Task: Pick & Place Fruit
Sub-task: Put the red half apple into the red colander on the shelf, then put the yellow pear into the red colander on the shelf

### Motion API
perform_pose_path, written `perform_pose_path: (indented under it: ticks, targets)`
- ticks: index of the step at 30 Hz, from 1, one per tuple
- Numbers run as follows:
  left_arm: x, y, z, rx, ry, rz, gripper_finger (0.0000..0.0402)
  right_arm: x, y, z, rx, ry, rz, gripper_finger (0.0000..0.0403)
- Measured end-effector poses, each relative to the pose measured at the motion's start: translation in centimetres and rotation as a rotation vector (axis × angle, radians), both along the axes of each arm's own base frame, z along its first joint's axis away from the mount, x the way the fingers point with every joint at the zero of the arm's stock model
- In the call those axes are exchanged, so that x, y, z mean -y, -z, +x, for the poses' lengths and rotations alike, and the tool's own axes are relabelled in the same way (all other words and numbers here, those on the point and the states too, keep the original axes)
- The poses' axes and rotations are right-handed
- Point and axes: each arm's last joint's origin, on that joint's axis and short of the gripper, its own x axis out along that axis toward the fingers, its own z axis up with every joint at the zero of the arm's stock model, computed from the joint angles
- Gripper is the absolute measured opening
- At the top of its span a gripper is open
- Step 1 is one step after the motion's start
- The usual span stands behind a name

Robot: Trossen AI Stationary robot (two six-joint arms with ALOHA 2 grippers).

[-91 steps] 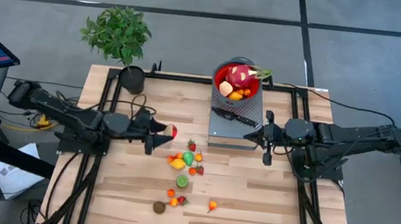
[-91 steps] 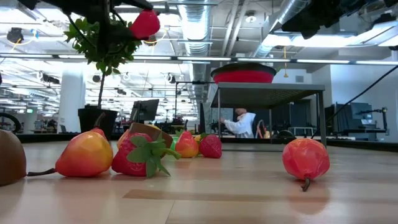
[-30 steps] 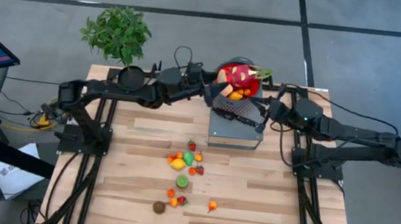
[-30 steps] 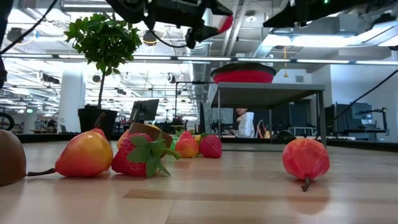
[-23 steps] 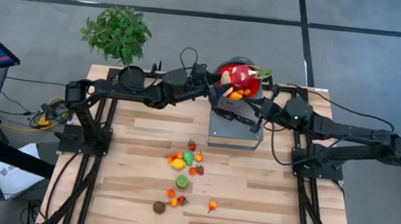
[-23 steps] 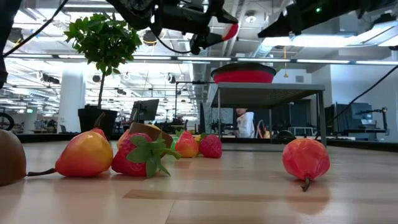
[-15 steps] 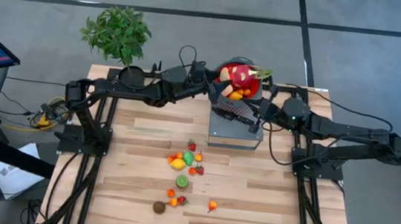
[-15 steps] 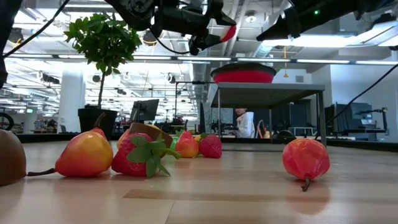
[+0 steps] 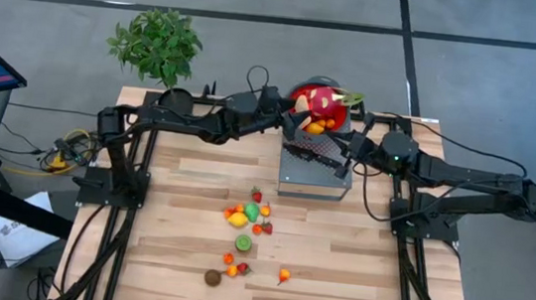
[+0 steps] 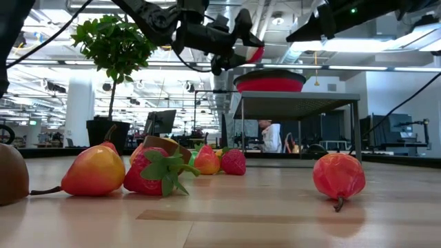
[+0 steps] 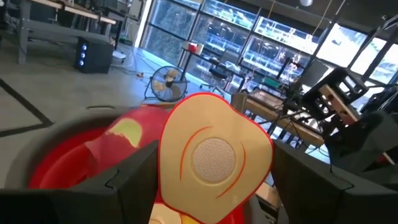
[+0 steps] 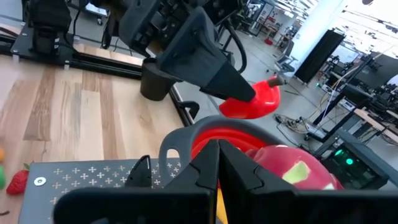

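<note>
My left gripper (image 9: 288, 121) reaches from the table's left and holds a red fruit half (image 11: 211, 155), whose cream cut face shows a round pit. It hangs just above the near-left rim of the red bowl (image 9: 304, 94). In the bowl lie the dragon fruit (image 9: 321, 103) and orange and pale fruits. The bowl stands on a grey perforated stand (image 9: 315, 175). My right gripper (image 9: 351, 153) is shut and empty, over the stand's right part. Several small fruits (image 9: 246, 213) lie on the wooden table. My left gripper pinches the fruit half between its two fingers (image 11: 134, 177), one on each red side (image 11: 166, 163), with the cut face turned back toward the wrist. The fingers lie level, coming from the table's left. The half is lifted clear, over the bowl's rim (image 12: 205, 127).
A black-handled knife (image 9: 313, 153) lies on the stand in front of the bowl. A potted plant (image 9: 159, 49) stands at the table's far left corner. More fruits (image 9: 233, 261) and a brown one (image 9: 213, 277) lie toward the near edge.
My left gripper has carried the fruit half toward the table's right and up, closing in on the bowl's rim. It has kept its hold.
</note>
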Motion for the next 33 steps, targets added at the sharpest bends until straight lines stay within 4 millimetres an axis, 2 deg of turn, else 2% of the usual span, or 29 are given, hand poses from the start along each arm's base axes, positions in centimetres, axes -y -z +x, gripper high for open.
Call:
perform_pose_path:
  ticks: [7, 24, 27, 33]
  targets:
    - [0.0, 0.0, 0.0, 0.0, 0.0, 0.0, 0.0275, 0.0, 0.1, 0.0, -0.005, 0.002, 0.012, 0.0003]
    - [-0.2, -0.3, -0.2, 0.011, -0.004, -0.008, 0.0323, 0.0, 0.3, -0.1, -0.026, 0.003, 0.02, 0.0003]
    - [0.0, -1.2, -0.6, 0.036, 0.016, 0.004, 0.0304, -0.2, 0.3, -0.1, -0.02, -0.004, 0.026, 0.0003]
    - [0.9, -3.5, -1.5, 0.084, 0.123, 0.029, 0.024, -1.3, -0.2, -0.8, -0.001, -0.051, 0.04, 0.0003]
